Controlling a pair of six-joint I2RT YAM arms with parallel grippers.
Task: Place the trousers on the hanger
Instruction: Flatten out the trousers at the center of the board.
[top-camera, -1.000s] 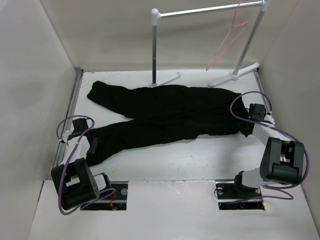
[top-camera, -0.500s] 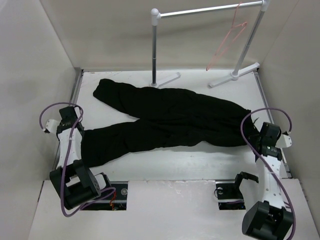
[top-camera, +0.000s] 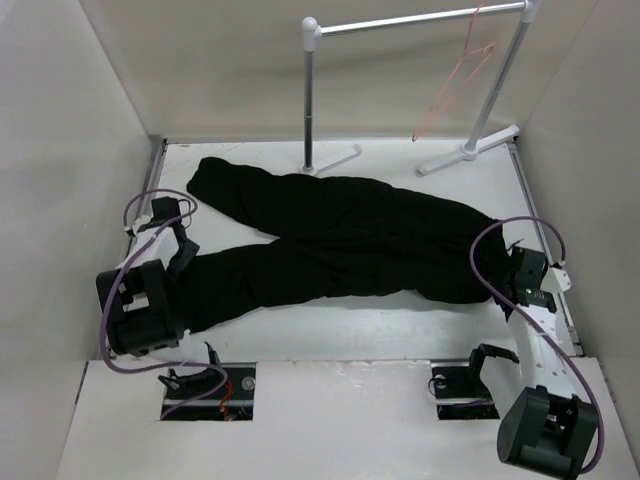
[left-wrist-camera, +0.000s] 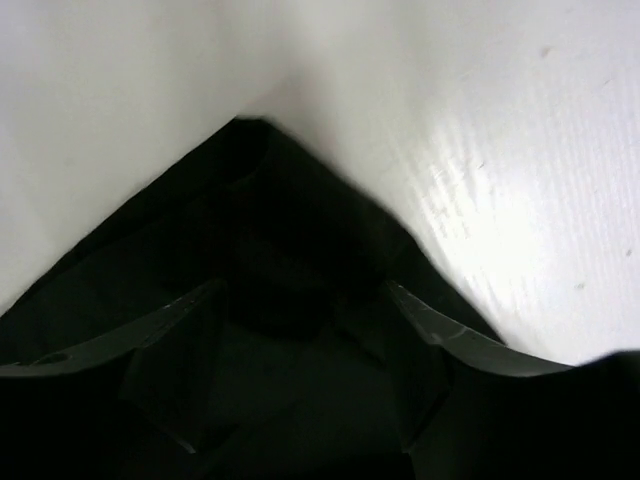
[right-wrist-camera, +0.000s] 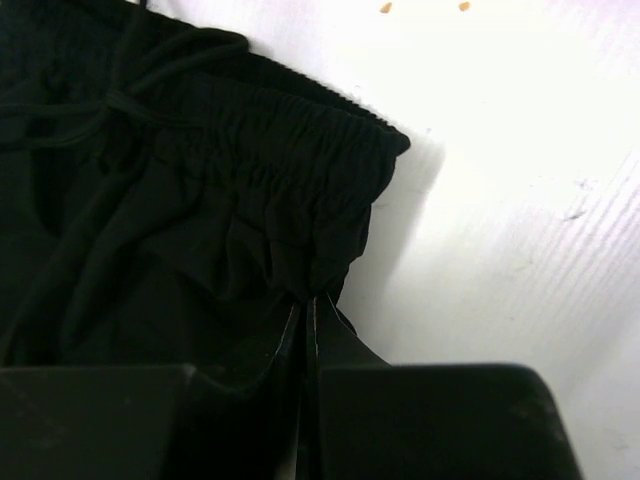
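Observation:
The black trousers (top-camera: 340, 235) lie flat across the table, legs to the left and waistband to the right. My left gripper (top-camera: 183, 262) hovers over the end of the near leg. In the left wrist view its fingers (left-wrist-camera: 175, 325) stand apart over the leg's corner (left-wrist-camera: 270, 230), so it is open. My right gripper (top-camera: 503, 283) is at the waistband's near corner; in the right wrist view it (right-wrist-camera: 308, 315) is shut on the gathered elastic edge (right-wrist-camera: 300, 160). The pink hanger (top-camera: 455, 85) hangs from the rack's rail at the back right, well away from both grippers.
The white tubular rack (top-camera: 310, 90) stands at the back, its feet (top-camera: 335, 160) on the table just beyond the trousers. Walls close in the left, right and back. A strip of bare white table (top-camera: 400, 320) runs between the trousers and the arm bases.
My left gripper has shifted back a little at the near leg's end and opened. The right arm stayed shut on the waistband and shifted a little right and nearer; the trousers lie spread slightly further right than a second ago.

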